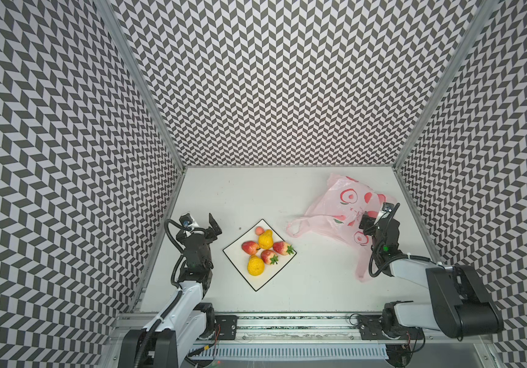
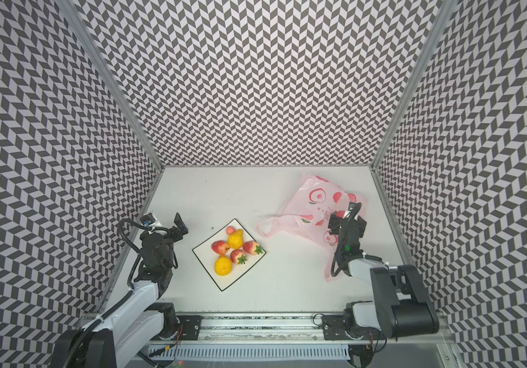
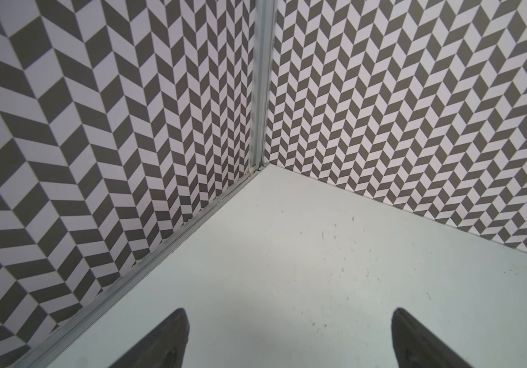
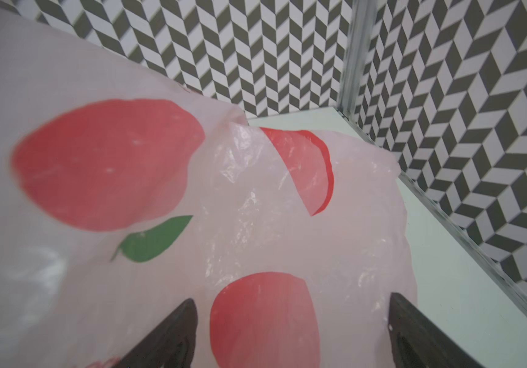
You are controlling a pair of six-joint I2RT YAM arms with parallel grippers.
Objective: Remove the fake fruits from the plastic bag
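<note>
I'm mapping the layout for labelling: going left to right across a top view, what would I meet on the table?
left end effector → white square plate holding the fake fruits → plastic bag

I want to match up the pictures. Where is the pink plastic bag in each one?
Top view: the plastic bag lies crumpled at the far right of the table.
Top view: same place, far right of the table.
Left wrist view: not in it.
Right wrist view: close up, it fills most of the picture.
Shared landmark: the metal corner post behind the bag, visible in every view that shows the bag.
</note>
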